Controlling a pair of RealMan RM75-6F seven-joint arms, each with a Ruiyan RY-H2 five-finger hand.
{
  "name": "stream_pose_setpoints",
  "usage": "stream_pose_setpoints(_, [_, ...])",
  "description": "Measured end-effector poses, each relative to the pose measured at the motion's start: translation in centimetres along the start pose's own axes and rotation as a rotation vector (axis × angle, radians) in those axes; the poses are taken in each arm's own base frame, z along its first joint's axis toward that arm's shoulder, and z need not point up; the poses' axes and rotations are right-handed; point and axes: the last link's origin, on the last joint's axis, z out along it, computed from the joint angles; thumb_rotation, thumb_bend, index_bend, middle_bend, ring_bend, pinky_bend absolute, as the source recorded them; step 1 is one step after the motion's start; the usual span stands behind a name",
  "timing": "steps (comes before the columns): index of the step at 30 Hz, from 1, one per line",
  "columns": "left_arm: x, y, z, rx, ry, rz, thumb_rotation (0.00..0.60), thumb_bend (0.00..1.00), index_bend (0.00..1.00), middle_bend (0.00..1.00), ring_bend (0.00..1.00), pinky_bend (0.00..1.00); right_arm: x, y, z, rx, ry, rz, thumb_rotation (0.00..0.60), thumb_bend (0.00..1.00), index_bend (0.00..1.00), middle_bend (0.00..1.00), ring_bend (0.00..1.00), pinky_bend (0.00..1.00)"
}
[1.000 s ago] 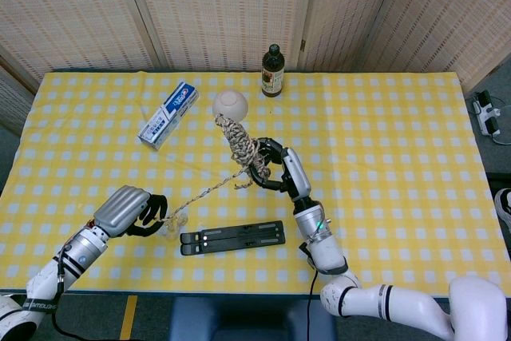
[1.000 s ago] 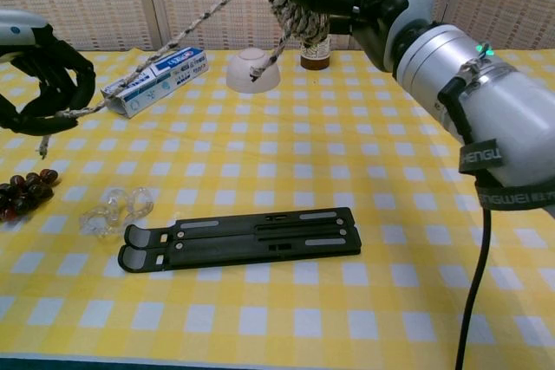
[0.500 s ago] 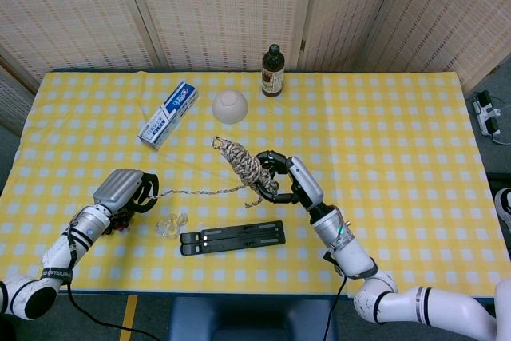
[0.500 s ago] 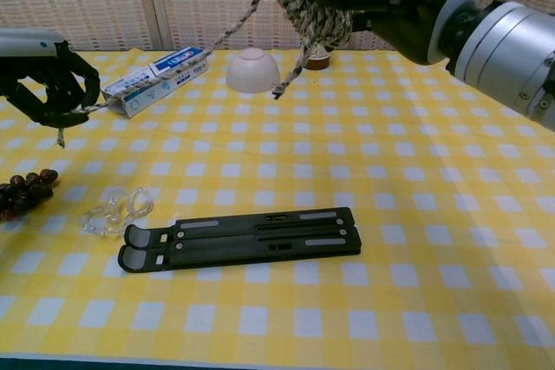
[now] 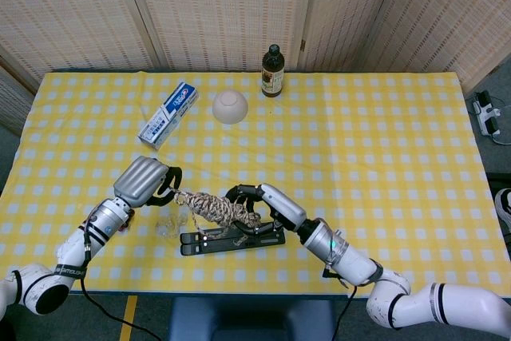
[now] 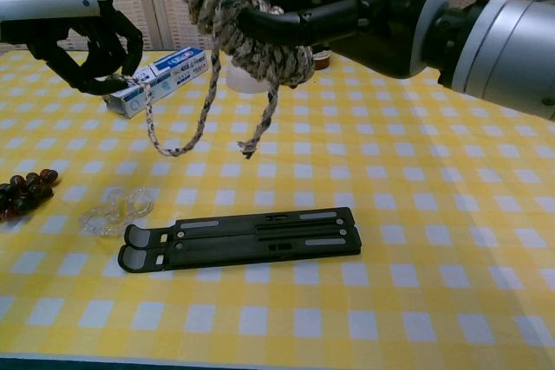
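Rope: coiled rope bundle held up off the surface, its top cut off by the upper edge of the chest view; one loose end dangles below it.
Right robot hand: right robot hand wraps its dark fingers around the bundle, gripping it; in the head view it sits over the black folding stand.
Left robot hand: left robot hand pinches the thin rope tail, fingers curled on it; in the head view its dark fingers show beyond the silver back.
Hidden: black folding stand lies flat, partly covered by rope and hand from the head view; clear plastic piece beside its left end is hard to make out.
Left edge: dark grapes are cut off by the frame edge in the chest view.
Far side: toothpaste box lies just beyond the left hand; white bowl and dark bottle stand well apart from both hands.
Open room: yellow checked surface lies bare across the right half.
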Motion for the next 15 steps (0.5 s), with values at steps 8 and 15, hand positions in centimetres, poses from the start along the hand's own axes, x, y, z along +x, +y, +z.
stream_pose_setpoints(8, [2.7,2.7,1.3,-0.06,0.133,0.113,0.6,0.51,0.71,0.83,0.72,0.58,-1.3,0.2,-0.3,-0.072,-0.079,-0.074,0.6,0.75,0.92,0.73,0.78,0.66])
stream_pose_setpoints(15, [3.9,5.6,1.7,-0.107,0.216,0.144,0.6,0.51,0.71,0.83,0.72,0.58,-2.3,0.8,0.4,-0.139,-0.09,-0.088,0.6,0.75,0.92,0.73,0.79,0.67])
